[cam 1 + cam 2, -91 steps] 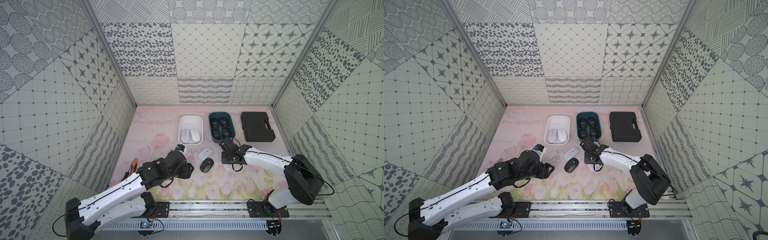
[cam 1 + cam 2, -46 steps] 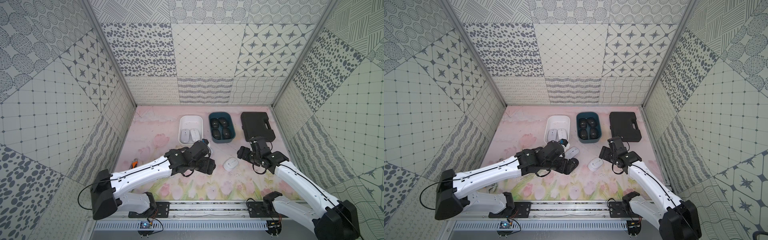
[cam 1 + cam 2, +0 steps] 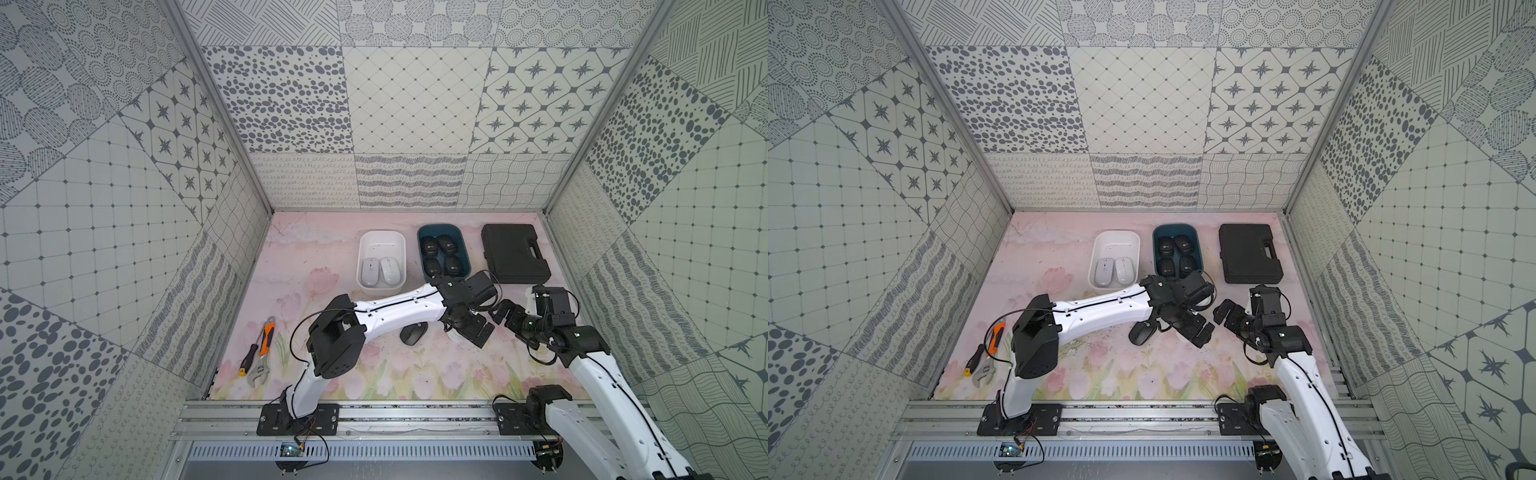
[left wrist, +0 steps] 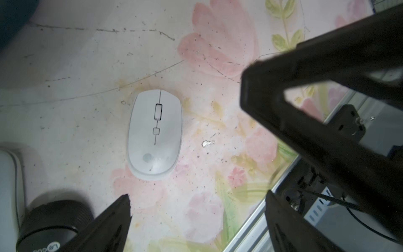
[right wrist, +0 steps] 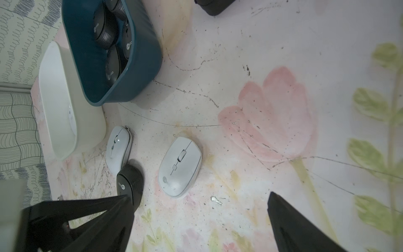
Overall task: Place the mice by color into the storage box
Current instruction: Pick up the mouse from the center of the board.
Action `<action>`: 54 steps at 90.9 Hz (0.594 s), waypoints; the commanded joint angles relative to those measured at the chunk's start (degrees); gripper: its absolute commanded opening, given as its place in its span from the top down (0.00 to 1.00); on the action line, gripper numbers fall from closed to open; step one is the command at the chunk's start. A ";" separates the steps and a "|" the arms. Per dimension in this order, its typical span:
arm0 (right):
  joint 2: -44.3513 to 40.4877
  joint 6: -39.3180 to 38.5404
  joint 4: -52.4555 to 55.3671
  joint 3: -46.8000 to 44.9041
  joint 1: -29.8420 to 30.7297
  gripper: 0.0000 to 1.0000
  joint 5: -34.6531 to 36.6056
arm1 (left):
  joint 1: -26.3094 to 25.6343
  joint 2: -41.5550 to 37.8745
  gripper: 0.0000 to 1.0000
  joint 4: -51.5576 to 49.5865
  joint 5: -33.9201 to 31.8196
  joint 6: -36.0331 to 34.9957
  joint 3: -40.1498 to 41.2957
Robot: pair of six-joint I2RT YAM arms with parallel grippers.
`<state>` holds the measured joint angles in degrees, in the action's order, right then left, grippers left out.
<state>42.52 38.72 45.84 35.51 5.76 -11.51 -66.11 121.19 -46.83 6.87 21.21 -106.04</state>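
While the left hand [image 4: 187, 139] gapes empty above a white mouse [image 4: 155, 133], the right hand [image 5: 199, 196] gapes empty at three o'clock

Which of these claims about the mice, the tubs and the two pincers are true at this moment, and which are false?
1. The white tub holds two white mice. True.
2. The teal tub holds five black mice. False: it holds four black mice, and another black mouse lies on the mat.
3. The left pincer is shut on a white mouse. False: it is open and empty, and the white mouse lies on the mat.
4. The right pincer is open. True.
5. A wrench lies on the mat. True.
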 commanded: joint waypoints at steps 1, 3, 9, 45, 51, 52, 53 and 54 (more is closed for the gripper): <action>-3.89 0.66 3.17 3.09 -1.62 0.00 0.44 | -0.16 7.56 0.01 -15.57 -1.88 -9.56 -10.50; -4.43 0.66 4.00 3.43 -1.98 0.00 0.76 | -0.10 8.38 0.01 -16.25 -2.07 -9.60 -11.56; -5.61 0.22 5.95 4.63 -3.26 0.00 1.32 | 0.12 10.64 0.02 -18.10 -2.31 -9.47 -14.46; -8.40 -1.13 8.65 4.71 -5.62 0.00 -1.47 | 1.75 18.37 0.03 -20.69 -5.10 -11.71 -21.23; -8.58 -1.32 8.80 4.70 -5.72 0.00 -1.70 | 1.98 19.94 0.04 -21.59 -5.36 -12.21 -23.15; -8.59 -1.34 8.81 4.68 -5.74 0.00 -1.73 | 2.01 20.17 0.04 -21.66 -5.46 -12.23 -23.33; -8.59 -1.35 8.82 4.71 -5.75 0.00 -1.75 | 2.06 20.33 0.04 -21.69 -5.59 -12.24 -23.51; -8.60 -1.36 8.82 4.73 -5.71 0.00 -1.80 | 2.14 20.46 0.04 -21.62 -5.71 -12.29 -23.60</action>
<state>34.76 38.35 54.54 39.83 0.27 -12.51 -64.93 138.89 -62.59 3.79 12.43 -125.99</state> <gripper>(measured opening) 0.997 0.963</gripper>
